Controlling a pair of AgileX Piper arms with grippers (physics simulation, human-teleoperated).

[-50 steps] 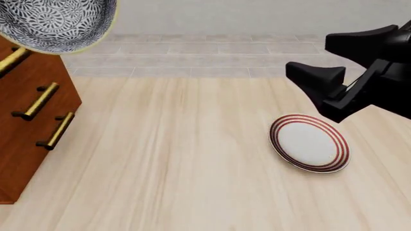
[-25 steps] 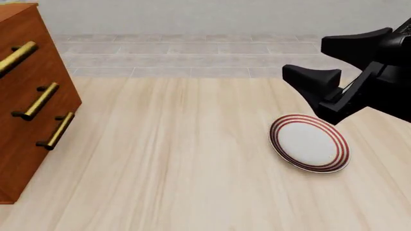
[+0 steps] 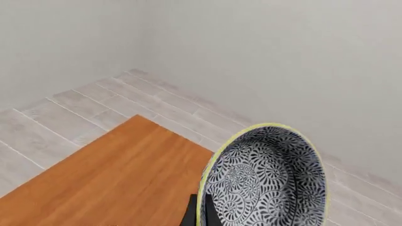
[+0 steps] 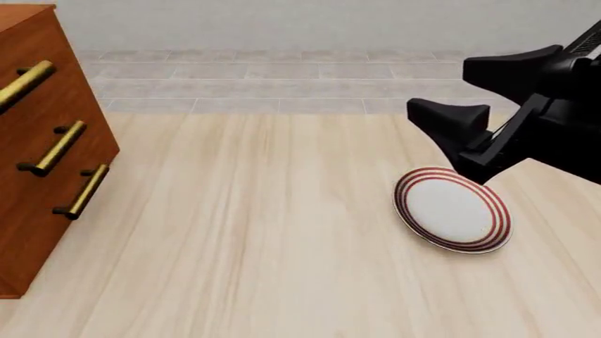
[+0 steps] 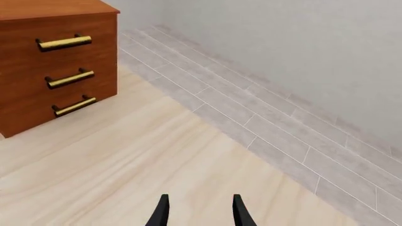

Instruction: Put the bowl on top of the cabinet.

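Cabinet [image 3: 107, 179] top lies flat under my left wrist camera; the bowl [image 3: 264, 179] stands on edge in my left gripper, above that top toward one side, rim tipped steeply, so the coming move is down and level; the finger [image 3: 191, 215] barely shows at the rim, probably clamped on it; my right gripper [image 4: 474, 105] hangs spread and empty over the red-ringed plate [image 4: 454, 209], well apart; a second ago the bowl showed over the cabinet corner in the front view, now it's out of frame; right gripper has crept slightly left.
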